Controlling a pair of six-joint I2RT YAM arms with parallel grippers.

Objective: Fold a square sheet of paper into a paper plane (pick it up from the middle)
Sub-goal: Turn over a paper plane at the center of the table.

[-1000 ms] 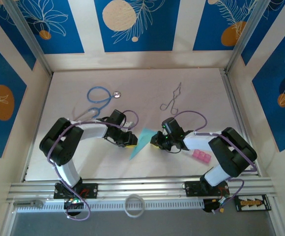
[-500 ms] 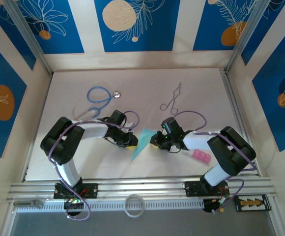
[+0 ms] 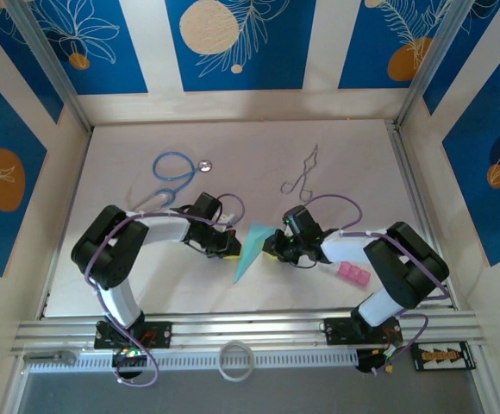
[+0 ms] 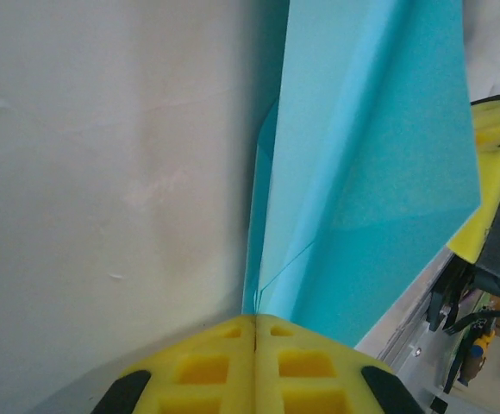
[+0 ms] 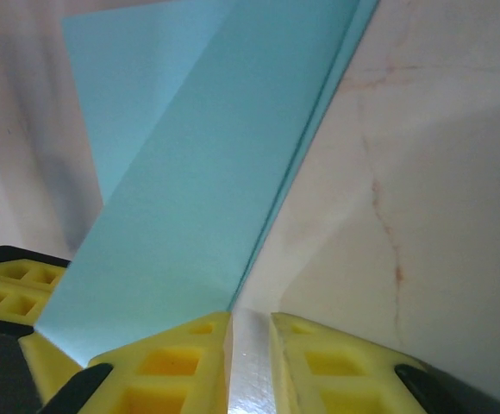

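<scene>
As the left gripper (image 4: pixel 256 328) clamped tight on the pointed turquoise paper plane (image 3: pixel 251 248), seemingly steadying it, the right gripper (image 5: pixel 250 332) opposite stood slightly parted, empty.

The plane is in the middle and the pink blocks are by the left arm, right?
Not quite. The pink blocks lie by the right arm, not the left, as the top view shows. The plane is in the middle, between the two arms.
</scene>
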